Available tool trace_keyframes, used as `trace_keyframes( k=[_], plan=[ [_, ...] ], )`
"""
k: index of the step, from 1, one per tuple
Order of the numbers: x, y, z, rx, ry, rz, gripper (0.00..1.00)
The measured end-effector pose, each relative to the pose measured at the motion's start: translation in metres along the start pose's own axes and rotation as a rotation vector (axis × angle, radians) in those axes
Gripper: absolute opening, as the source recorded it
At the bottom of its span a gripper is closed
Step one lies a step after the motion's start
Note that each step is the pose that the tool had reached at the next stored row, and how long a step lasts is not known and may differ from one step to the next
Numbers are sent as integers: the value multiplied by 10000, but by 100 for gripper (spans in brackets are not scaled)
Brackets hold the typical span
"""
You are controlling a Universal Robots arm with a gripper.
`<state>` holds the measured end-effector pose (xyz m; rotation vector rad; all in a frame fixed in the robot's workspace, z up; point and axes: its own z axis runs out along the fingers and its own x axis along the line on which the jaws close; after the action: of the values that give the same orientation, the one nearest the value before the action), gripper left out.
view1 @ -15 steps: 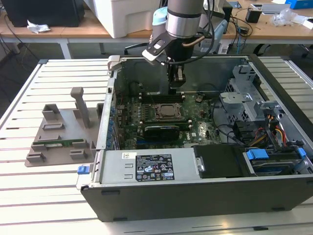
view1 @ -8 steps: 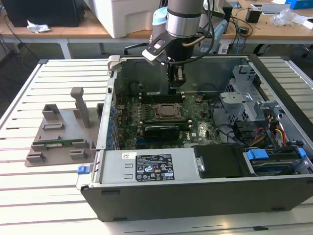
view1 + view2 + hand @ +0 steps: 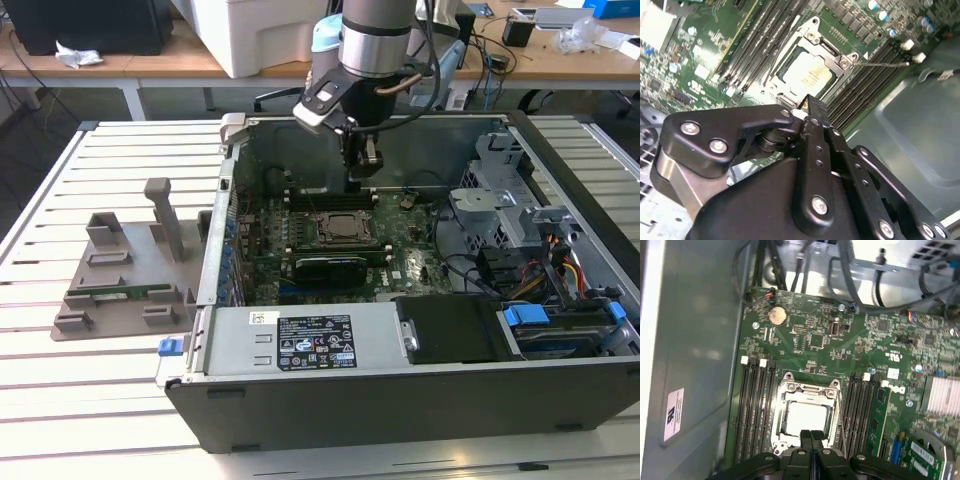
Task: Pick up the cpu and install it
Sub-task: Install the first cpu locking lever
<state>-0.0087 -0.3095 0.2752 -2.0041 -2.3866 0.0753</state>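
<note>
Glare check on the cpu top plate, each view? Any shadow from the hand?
First wrist view: the small square silvery cpu is washed out near white by glare; the black hand casts no clear shadow on it. Second wrist view: the cpu reflects a milder, yellowish sheen. Exterior view: soft even light on the green motherboard, no hard shadows.

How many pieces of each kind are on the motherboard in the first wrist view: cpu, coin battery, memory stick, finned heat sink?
cpu: 1
coin battery: 1
memory stick: 1
finned heat sink: 1
Total: 4
</note>
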Motion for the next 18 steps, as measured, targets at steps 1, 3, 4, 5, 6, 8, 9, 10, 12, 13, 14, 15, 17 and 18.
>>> trace_keyframes(
  k=[1, 3, 4, 5, 6, 8, 9, 10, 12, 13, 14, 15, 17, 18],
  plan=[
    [0, 0, 0, -2, -8, -169, 11],
    [0, 0, 0, -8, -32, -621, 11],
    [0, 0, 0, -12, -51, -974, 11],
    [0, 0, 0, -16, -68, -1295, 11],
    [0, 0, 0, -21, -85, -1621, 11],
    [0, 0, 0, -28, -117, -2225, 11],
    [0, 0, 0, -32, -135, -2555, 11],
    [0, 0, 0, -35, -144, -2753, 11],
    [0, 0, 0, -41, -169, -3226, 11],
    [0, 0, 0, -44, -184, -3489, 11],
    [0, 0, 0, -48, -199, -3804, 11],
    [0, 0, 0, -50, -212, -4029, 11],
    [0, 0, 0, -54, -224, -4266, 11],
    [0, 0, 0, -57, -238, -4527, 11]
  ],
)
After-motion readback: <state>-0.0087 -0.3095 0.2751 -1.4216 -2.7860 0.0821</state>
